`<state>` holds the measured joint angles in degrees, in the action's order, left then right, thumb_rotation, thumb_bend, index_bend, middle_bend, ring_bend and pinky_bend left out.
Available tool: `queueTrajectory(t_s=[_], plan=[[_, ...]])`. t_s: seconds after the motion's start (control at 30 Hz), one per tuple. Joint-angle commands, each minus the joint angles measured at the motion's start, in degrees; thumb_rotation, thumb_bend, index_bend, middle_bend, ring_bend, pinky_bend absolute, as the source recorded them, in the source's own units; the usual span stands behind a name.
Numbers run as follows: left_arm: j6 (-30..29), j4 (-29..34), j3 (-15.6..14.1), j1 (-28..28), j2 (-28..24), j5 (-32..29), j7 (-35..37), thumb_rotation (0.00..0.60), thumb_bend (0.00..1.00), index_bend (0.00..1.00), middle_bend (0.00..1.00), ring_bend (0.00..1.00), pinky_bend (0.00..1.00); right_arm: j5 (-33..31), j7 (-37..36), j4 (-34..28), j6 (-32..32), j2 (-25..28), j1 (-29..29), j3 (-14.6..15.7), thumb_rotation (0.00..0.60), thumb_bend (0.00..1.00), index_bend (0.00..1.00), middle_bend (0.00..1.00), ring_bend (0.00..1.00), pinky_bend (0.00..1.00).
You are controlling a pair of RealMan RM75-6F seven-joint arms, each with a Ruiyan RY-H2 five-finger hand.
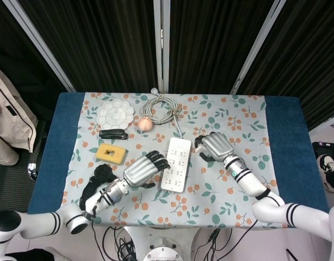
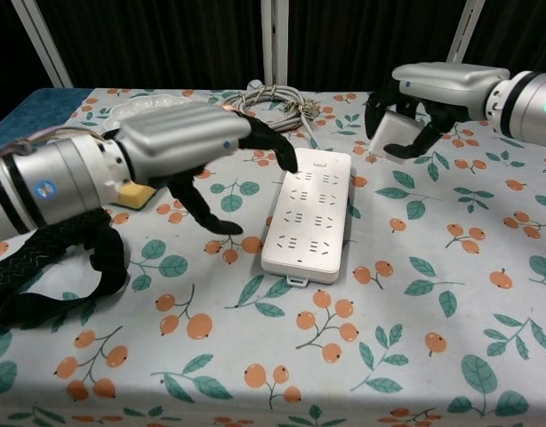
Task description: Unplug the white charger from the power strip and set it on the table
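The white power strip [image 1: 176,164] [image 2: 310,213] lies flat in the middle of the table, and none of its visible sockets holds a plug. My right hand [image 1: 215,147] [image 2: 429,89] hovers to the right of the strip's far end and grips the white charger [image 2: 396,133], which is clear of the strip and above the cloth. In the head view the hand partly hides the charger. My left hand [image 1: 142,169] [image 2: 193,147] hangs just left of the strip, fingers spread and holding nothing, with its fingertips over the strip's left edge.
A coiled grey cable [image 1: 161,109] runs from the strip's far end. A peach ball [image 1: 145,124], white palette [image 1: 115,114], black stapler [image 1: 113,134] and yellow sponge [image 1: 111,154] sit at the left. A black woven object [image 1: 96,182] lies under my left forearm.
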<state>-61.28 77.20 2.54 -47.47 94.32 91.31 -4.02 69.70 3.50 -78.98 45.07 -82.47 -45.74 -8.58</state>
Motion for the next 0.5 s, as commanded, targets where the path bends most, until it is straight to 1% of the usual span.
queueTrajectory(t_s=[0.03, 0.07, 0.17, 0.2, 0.23, 0.27, 0.3, 0.37, 0.43, 0.5], plan=[[-3.7, 2.4, 1.6, 4.2, -3.8, -4.4, -1.8, 0.6, 0.17, 0.26, 0.25, 0.17, 0.18, -4.5, -3.5, -3.1, -4.8, 3.3, 1.5, 0.7, 0.6, 0.45, 0.44, 0.47, 0.35, 0.31], [-4.5, 2.7, 1.9, 5.3, -4.6, -5.5, -1.9, 0.6, 0.16, 0.26, 0.25, 0.17, 0.18, -4.8, -4.3, -3.3, -5.1, 3.4, 1.7, 0.7, 0.6, 0.44, 0.4, 0.45, 0.33, 0.31], [-7.3, 3.9, 2.3, 9.1, -7.8, -9.0, -2.7, 0.6, 0.17, 0.26, 0.25, 0.17, 0.18, -5.4, -5.7, -2.7, -6.7, 3.4, 1.8, 1.1, 0.6, 0.38, 0.23, 0.34, 0.23, 0.26], [-8.0, 4.2, 2.3, 10.1, -8.7, -9.9, -2.8, 0.6, 0.17, 0.26, 0.25, 0.17, 0.18, -5.5, -5.4, -2.3, -6.9, 3.3, 1.8, 1.4, 0.6, 0.35, 0.13, 0.28, 0.18, 0.23], [-8.7, 4.6, 2.2, 11.2, -9.6, -10.8, -3.0, 0.6, 0.16, 0.26, 0.25, 0.17, 0.18, -5.4, -4.9, -2.0, -6.8, 3.2, 1.8, 1.6, 0.6, 0.32, 0.06, 0.22, 0.14, 0.21], [-9.4, 5.0, 2.1, 12.3, -10.5, -11.6, -3.2, 0.6, 0.16, 0.26, 0.25, 0.17, 0.18, -5.5, -4.4, -1.7, -6.5, 3.1, 1.8, 1.7, 0.6, 0.3, 0.03, 0.18, 0.1, 0.18], [-10.6, 5.3, 2.0, 13.8, -11.6, -12.5, -3.7, 0.6, 0.16, 0.26, 0.25, 0.17, 0.17, -5.7, -4.3, -1.7, -6.1, 3.0, 2.0, 1.7, 0.6, 0.25, 0.0, 0.12, 0.05, 0.14], [-12.3, 5.9, 1.7, 16.0, -13.3, -13.9, -4.4, 0.6, 0.16, 0.26, 0.24, 0.17, 0.17, -6.0, -4.7, -2.0, -5.9, 3.1, 2.3, 1.5, 0.6, 0.11, 0.0, 0.03, 0.0, 0.06], [-14.2, 6.9, 1.5, 18.4, -15.0, -15.2, -5.1, 0.6, 0.16, 0.25, 0.24, 0.17, 0.16, -6.0, -4.6, -2.2, -5.2, 3.7, 2.7, 1.5, 0.6, 0.07, 0.0, 0.0, 0.0, 0.03], [-16.3, 8.0, 1.2, 20.8, -16.9, -16.2, -5.7, 0.6, 0.16, 0.25, 0.24, 0.17, 0.16, -5.1, -4.0, -3.3, -2.4, 4.8, 3.9, 1.6, 0.6, 0.06, 0.0, 0.0, 0.0, 0.02]])
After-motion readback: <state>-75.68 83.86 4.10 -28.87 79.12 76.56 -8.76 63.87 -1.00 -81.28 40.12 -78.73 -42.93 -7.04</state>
